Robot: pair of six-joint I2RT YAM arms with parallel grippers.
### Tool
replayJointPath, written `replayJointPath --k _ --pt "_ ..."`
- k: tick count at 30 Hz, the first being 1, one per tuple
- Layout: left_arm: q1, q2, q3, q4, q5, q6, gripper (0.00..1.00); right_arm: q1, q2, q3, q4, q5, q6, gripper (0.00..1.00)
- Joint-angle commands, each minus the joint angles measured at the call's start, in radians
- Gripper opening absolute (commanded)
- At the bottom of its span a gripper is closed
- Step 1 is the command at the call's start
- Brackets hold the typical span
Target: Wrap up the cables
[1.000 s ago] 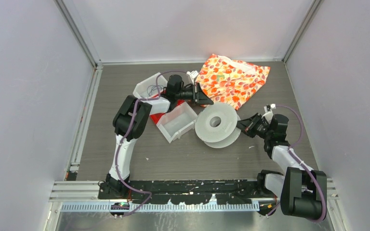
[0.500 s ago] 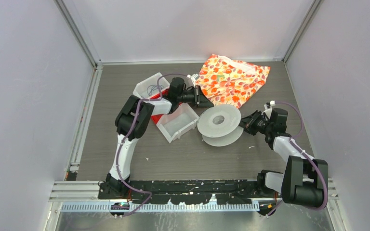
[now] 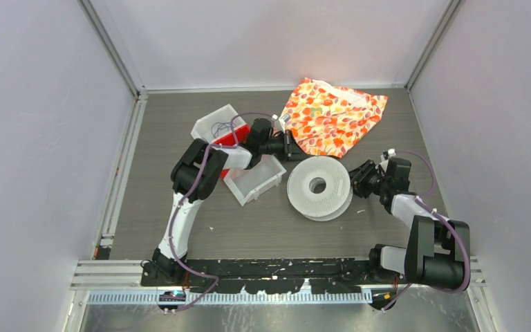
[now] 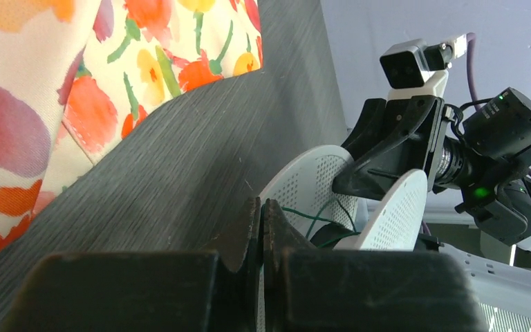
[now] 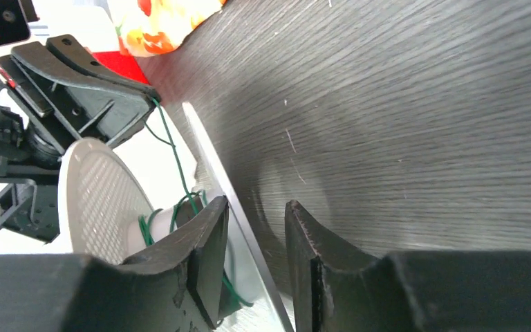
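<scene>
Clearly the cable looks light and limp; we would pinch it near the spool. Our left gripper is closed on it, our right gripper parted astride the flange.

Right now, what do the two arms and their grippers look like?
Both the left arm and the right arm have white shells, black joints and a purple hose along them. The left gripper and the right gripper are black, each with two curved, tapering fingers.
</scene>
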Motion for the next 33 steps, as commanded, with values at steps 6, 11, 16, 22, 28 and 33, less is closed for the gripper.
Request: replayJointPath --k 6,11,16,22,28,33 --pt "-0.020 -0.029 -0.066 -0.006 -0.048 0.012 0.01 0.003 -0.161 0.054 -0.235 0.215 -0.080 0.52" --pt "-0.026 -0.044 -0.079 -0.006 -0.047 0.005 0.01 0.004 -0.223 0.094 -0.345 0.341 -0.085 0.59" --pt "-0.028 -0.073 -0.106 -0.040 -0.049 0.020 0.00 0.004 -0.260 0.136 -0.434 0.385 -0.085 0.61" --pt "-0.028 -0.111 -0.139 -0.099 -0.040 0.059 0.01 0.004 -0.309 0.169 -0.504 0.330 -0.088 0.65" --pt "-0.029 -0.158 -0.130 -0.264 -0.067 0.140 0.01 0.003 -0.338 0.176 -0.543 0.364 -0.099 0.66" --pt "-0.029 -0.203 -0.131 -0.368 -0.097 0.211 0.07 0.003 -0.334 0.193 -0.557 0.377 -0.099 0.67"
